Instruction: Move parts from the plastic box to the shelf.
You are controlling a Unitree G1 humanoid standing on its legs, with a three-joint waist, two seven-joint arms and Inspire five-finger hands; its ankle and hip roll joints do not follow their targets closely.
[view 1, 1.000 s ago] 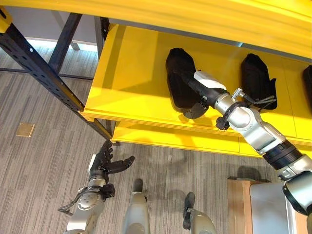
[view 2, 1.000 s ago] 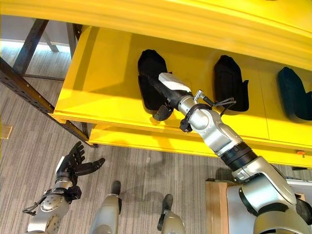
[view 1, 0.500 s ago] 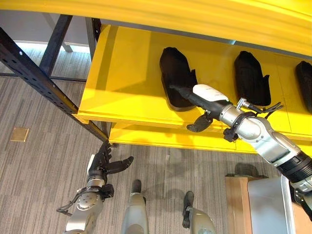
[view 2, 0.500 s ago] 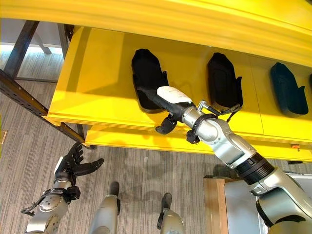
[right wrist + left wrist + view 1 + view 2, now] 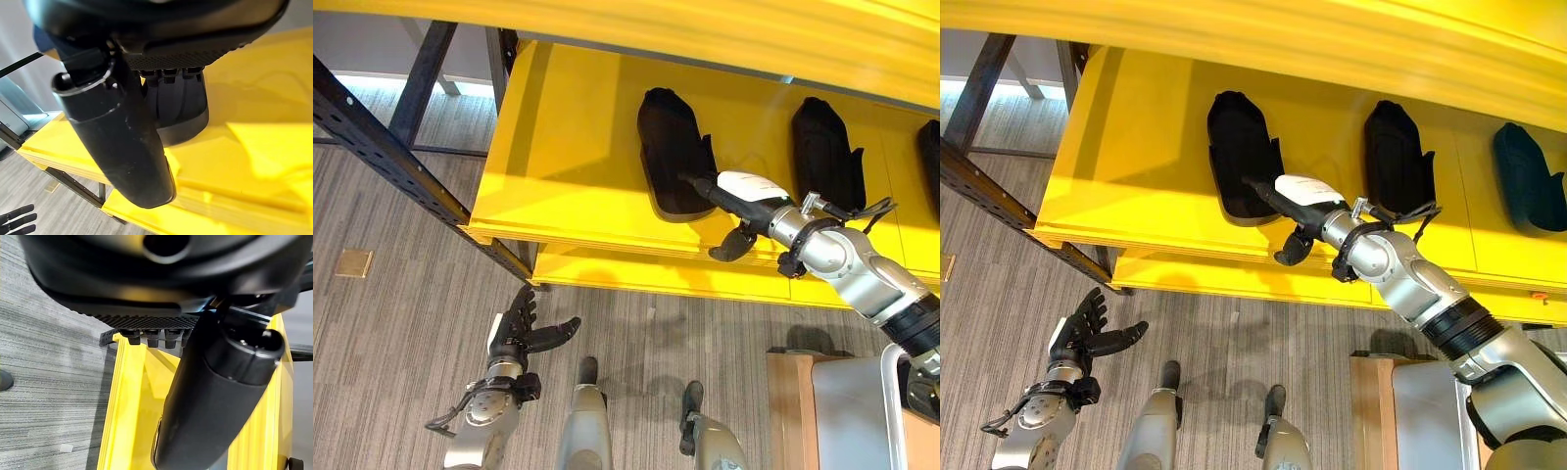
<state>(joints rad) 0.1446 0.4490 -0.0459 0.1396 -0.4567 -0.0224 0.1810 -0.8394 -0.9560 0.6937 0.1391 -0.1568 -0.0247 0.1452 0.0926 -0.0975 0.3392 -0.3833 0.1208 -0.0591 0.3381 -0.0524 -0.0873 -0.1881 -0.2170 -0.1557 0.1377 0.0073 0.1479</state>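
Observation:
A black moulded part (image 5: pixel 669 147) lies on the yellow shelf (image 5: pixel 568 166), near its left end; the right wrist view shows it past the fingers (image 5: pixel 181 105). My right hand (image 5: pixel 741 194), with its white cover, hovers at the part's near right corner. Its fingers are straight and point at the part, the thumb (image 5: pixel 117 142) hangs down over the shelf's front edge, and it is open and holds nothing. My left hand (image 5: pixel 521 328) is low over the floor, open with fingers spread.
Two more dark parts (image 5: pixel 822 152) (image 5: pixel 1528 176) lie further right on the shelf. A black steel post (image 5: pixel 401 157) slants down at the left. A wood-edged grey box (image 5: pixel 842 411) stands at the lower right. A brass plate (image 5: pixel 354 261) is set in the floor.
My right hand has drawn back to the right, toward the shelf's front edge. The part stays on the shelf. The left hand has not moved.

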